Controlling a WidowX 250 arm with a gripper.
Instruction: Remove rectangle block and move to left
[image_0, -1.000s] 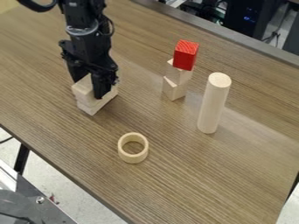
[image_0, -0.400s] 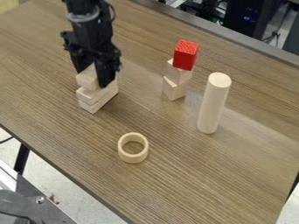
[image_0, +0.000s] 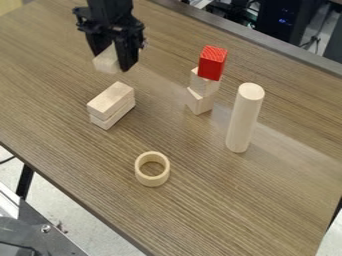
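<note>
My gripper hangs at the upper left of the camera view, above the table and a little up from the block stack. It is shut on a light wooden rectangle block, whose near end sticks out between the two fingers; the rest of the block is hidden behind them. Below it, two rectangular wooden blocks lie flat, one on top of the other, with a gap of air between them and the held block.
Right of centre stand stacked wooden pieces topped by a red cube. A tall wooden cylinder stands right of them, and a wooden ring lies near the table's middle.
My gripper has risen with the rectangle block, lifting it off the stack. The two blocks beneath stayed in place and now show fully.
</note>
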